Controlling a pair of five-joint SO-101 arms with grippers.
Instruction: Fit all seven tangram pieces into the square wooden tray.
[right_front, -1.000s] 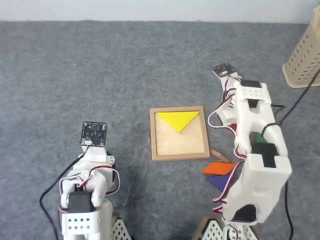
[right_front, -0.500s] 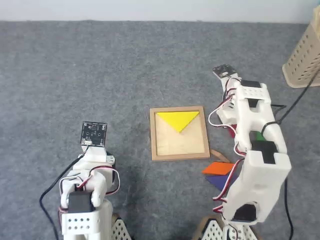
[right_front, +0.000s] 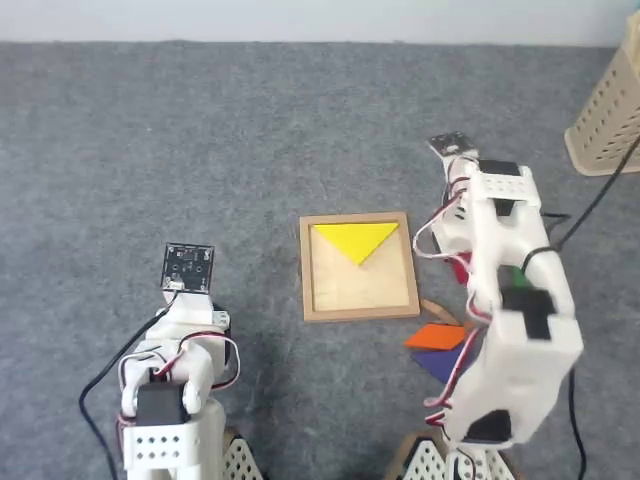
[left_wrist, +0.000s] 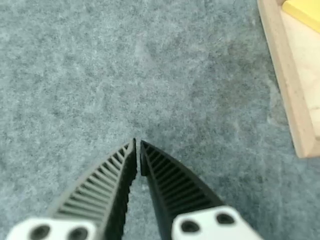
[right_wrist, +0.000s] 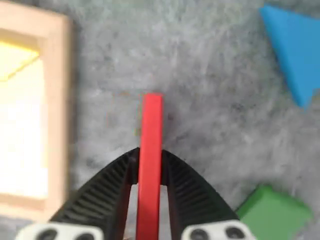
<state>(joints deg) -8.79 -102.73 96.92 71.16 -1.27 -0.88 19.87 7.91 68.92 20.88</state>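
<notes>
High: tray (right_front: 306, 270) on carpet (right_front: 200, 130), yellow triangle (right_front: 356, 240) in its far half; orange piece (right_front: 438, 337) near-right of it. Left wrist: left claw (left_wrist: 138, 147) closed, empty, over carpet. Right wrist: right claw (right_wrist: 150, 153) clamped on edge-up red piece (right_wrist: 151, 125), right of tray.

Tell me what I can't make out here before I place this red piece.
Red piece: held edge-on in the right gripper, right wrist view; shape unclear.
Blue piece: cut off by that view's edge.
Green piece: likewise cut off at the edge.
Orange piece and purple piece: high view, partly hidden under the right arm.
</notes>
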